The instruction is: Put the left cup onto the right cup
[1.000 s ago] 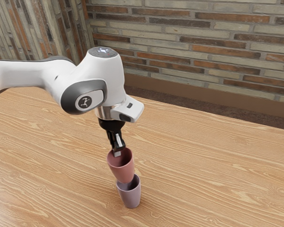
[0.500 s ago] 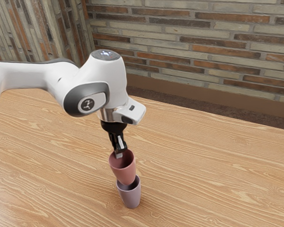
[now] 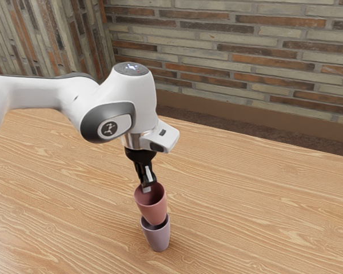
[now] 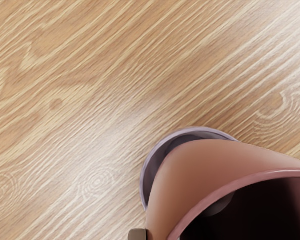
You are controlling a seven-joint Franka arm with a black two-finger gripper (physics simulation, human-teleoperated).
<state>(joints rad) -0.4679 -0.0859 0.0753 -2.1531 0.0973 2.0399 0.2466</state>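
While the gripper [image 3: 147, 186] pinches the pink cup [image 3: 150, 205] by the rim at its 12 o'clock edge in the exterior view, base already inside the mauve cup [image 3: 156, 234] at 6 o'clock below, I judge I should level its slight lean, ease straight down, then let go. From the wrist view the pink cup [image 4: 215, 175] hides most of the mauve cup [image 4: 146, 175], so I cannot read how deep it sits.

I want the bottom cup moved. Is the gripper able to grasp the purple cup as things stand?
Probably not. The gripper is shut on the rim of the pink cup, whose base sits in the mouth of the purple cup, covering its rim. Only its outer wall looks free.
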